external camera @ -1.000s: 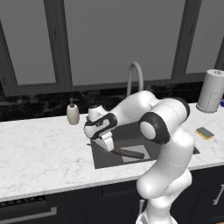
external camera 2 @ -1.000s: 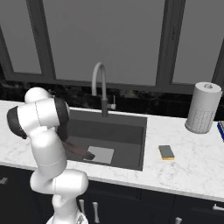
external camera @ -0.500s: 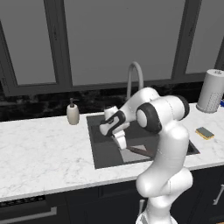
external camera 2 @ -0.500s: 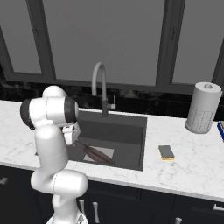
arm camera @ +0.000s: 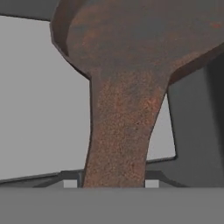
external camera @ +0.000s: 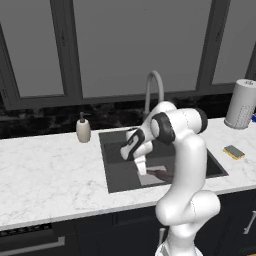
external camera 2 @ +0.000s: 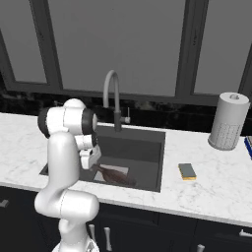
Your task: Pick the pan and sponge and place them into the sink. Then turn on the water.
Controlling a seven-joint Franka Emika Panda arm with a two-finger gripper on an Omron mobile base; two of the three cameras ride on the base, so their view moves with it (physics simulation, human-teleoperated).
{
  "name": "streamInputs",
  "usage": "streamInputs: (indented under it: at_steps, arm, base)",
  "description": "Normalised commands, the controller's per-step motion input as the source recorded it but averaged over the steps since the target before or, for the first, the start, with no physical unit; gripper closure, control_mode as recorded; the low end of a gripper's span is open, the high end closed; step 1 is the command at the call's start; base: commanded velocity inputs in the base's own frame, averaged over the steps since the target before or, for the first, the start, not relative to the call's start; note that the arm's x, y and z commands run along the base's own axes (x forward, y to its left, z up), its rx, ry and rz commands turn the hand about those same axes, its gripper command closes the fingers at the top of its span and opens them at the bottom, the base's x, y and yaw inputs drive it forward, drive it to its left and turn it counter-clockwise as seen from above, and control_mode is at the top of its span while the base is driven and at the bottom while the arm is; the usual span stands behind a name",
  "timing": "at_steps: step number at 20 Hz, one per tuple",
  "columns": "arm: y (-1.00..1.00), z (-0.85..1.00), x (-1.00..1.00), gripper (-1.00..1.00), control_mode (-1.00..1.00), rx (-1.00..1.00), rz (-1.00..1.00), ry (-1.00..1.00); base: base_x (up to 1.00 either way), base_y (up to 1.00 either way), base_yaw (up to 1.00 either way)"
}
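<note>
While I watch from the two base cameras, I see the arm bent down over the sink (external camera: 114,150), its jaws (external camera: 142,169) low inside the basin, right above the pale square patch on the bottom. From the hand camera the pan (arm camera: 131,48) is very close: its brown, rust-mottled handle runs up from between the jaws to the round bowl at the top. The jaws look pinched on that handle, with a grey fingertip (arm camera: 70,181) showing on either side of it. In the right base view the pan (external camera 2: 118,176) is down in the sink, its dark body stretching away from the jaws toward the front right corner of the basin. I cannot tell from these views whether it rests on the sink floor or hangs just above it.

The sponge (external camera: 234,151) lies flat on the marble desk (external camera: 45,170) to the right of the sink, well apart from the jaws. I see the faucet (external camera 2: 112,98) standing behind the basin with its spout arching over it. A soap dispenser (external camera: 83,130) sits at the back left of the sink, and a paper towel roll (external camera 2: 229,120) stands upright at the far right of the desk.
</note>
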Motion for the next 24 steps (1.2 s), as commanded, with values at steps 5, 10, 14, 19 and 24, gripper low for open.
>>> streamInputs:
  at_steps: [5,10,14,19,24]
  arm:
    - [0.0,-0.51,0.22,1.0,-1.0,0.0,-0.03,-0.01]
    - [0.2,-0.47,0.23,1.0,-1.0,0.01,-0.03,-0.02]
    - [0.34,-0.33,0.15,1.0,-1.0,0.05,0.0,-0.02]
    - [0.24,-0.29,0.13,1.0,-1.0,0.05,0.0,0.0]
    - [0.18,-0.18,0.09,-1.0,-1.0,0.0,-0.02,0.0]
  base:
    - [0.0,0.0,0.0]
    - [0.0,0.0,0.0]
    - [0.0,0.0,0.0]
    - [0.0,0.0,0.0]
    - [0.0,0.0,0.0]
